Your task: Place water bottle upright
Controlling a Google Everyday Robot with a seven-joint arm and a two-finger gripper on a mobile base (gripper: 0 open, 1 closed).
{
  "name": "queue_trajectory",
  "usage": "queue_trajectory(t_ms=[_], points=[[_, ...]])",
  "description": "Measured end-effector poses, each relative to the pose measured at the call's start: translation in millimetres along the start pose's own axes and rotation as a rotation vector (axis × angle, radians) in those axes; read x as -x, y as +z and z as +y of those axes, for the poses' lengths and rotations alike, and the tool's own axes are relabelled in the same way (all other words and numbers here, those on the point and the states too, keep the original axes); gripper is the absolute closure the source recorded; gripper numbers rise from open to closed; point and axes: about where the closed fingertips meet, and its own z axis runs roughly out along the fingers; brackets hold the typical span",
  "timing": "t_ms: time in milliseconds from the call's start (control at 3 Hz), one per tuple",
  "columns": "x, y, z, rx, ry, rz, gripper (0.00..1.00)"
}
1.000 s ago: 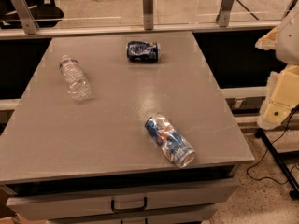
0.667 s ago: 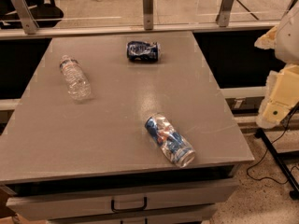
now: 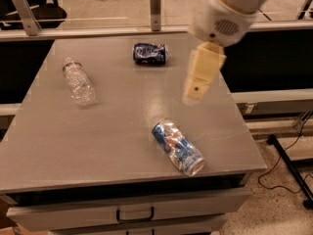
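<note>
Grey table (image 3: 122, 151) filled your view, with a drawer handle (image 3: 134, 213) under its front edge and a rail with a metal post (image 3: 155, 6) behind it. On the left, toward the back, the bottle (image 3: 78, 81) lay on its side, its cap pointing to the far-left corner. A dark blue can (image 3: 150, 53) lay on its side near the back edge, and a crushed can (image 3: 177, 147) lay slantwise near the front right. Nothing lay just beside the bottle. Your gripper (image 3: 193, 96) hung over the table's right half, between the two cans and well apart from the bottle. It touched nothing and carried nothing, but whether it was released or clenched could not be told. The arm came in from the upper right, with the gripper pointing down and slightly left.
</note>
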Motion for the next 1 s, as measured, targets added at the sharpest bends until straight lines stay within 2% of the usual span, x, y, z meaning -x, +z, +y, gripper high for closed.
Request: queue_trajectory(t_ms=[333,667,1000], points=[[89.0,7.6,-1.7,0.015,-0.059,-0.098,0.0],[88.8,7.3,-1.7,0.014,-0.059,-0.098,0.0],[113.3,22.3,-14.7,0.019,-0.053,-0.129,0.0]])
